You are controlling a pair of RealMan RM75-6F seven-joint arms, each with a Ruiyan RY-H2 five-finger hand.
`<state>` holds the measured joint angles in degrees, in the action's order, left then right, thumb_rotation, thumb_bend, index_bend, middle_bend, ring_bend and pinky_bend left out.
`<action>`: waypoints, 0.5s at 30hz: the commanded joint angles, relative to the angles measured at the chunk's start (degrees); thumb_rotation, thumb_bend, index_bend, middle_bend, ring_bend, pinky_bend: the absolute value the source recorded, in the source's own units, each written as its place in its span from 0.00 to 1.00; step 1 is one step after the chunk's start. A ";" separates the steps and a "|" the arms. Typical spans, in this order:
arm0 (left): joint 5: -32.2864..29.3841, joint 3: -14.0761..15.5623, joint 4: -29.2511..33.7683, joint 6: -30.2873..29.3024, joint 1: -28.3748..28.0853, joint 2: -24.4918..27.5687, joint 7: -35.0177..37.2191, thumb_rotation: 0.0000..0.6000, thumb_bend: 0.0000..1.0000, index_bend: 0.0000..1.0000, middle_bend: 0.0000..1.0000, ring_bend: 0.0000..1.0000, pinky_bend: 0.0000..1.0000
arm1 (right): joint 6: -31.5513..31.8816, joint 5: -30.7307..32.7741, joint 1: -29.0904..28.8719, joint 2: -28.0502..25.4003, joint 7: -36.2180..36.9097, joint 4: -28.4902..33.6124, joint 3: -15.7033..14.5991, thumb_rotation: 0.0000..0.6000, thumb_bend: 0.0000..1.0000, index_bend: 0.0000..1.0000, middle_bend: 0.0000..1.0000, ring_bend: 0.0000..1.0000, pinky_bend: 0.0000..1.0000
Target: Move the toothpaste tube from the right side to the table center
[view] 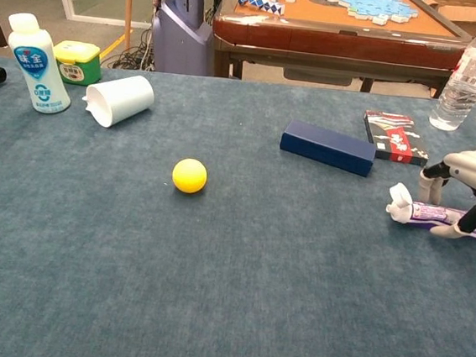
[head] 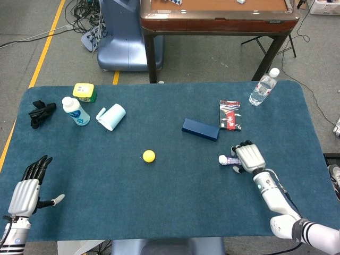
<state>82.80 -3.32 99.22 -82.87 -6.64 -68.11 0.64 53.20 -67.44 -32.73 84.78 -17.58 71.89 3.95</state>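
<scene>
My right hand (head: 249, 158) sits over the toothpaste tube (view: 424, 213), fingers curled down around its tail end; from the chest view the fingertips (view: 445, 230) touch the cloth beside the tube, but I can't tell if I'm actually pinching it or just caging it. The tube lies flat on the blue table (head: 175, 212), white cap pointing toward the center, tail under my palm. It's on the right side, well short of the middle, so I judge the task barely started: grip needs securing, then a carry or slide left toward the center, then release. My left hand (head: 26, 192) hovers over the near left corner, fingers straight and close together with the thumb sticking out, holding nothing. Around: yellow ball (head: 149, 155) sits near the table center, right about where the tube should end up, so I'd need to place beside it or risk knocking it rolling. Dark blue box (head: 200, 129) lies just behind the path, card pack (head: 230, 115) beyond it, water bottle (head: 263, 87) at the far right edge. Far left: white bottle (head: 75, 111), green-yellow tub (head: 84, 92), tipped white cup (head: 111, 117), black object (head: 40, 112), all well away.
</scene>
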 commanded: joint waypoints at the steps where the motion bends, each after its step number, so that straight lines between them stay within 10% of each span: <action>1: 0.04 -0.01 0.00 -0.06 0.02 -0.01 0.06 1.00 0.00 0.00 0.00 0.00 0.02 | 0.06 -0.31 0.09 0.31 0.03 -0.38 -0.11 1.00 0.27 0.44 0.45 0.28 0.19; 15: 0.08 -0.05 -0.30 -0.36 0.18 -0.12 0.35 1.00 0.00 0.00 0.00 0.00 0.02 | -1.50 0.18 -0.43 1.06 -0.57 -2.06 0.52 1.00 0.35 0.51 0.49 0.31 0.19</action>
<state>82.89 -3.38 98.93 -83.23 -6.47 -68.23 0.99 51.73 -67.27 -33.13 85.79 -18.12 69.88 4.44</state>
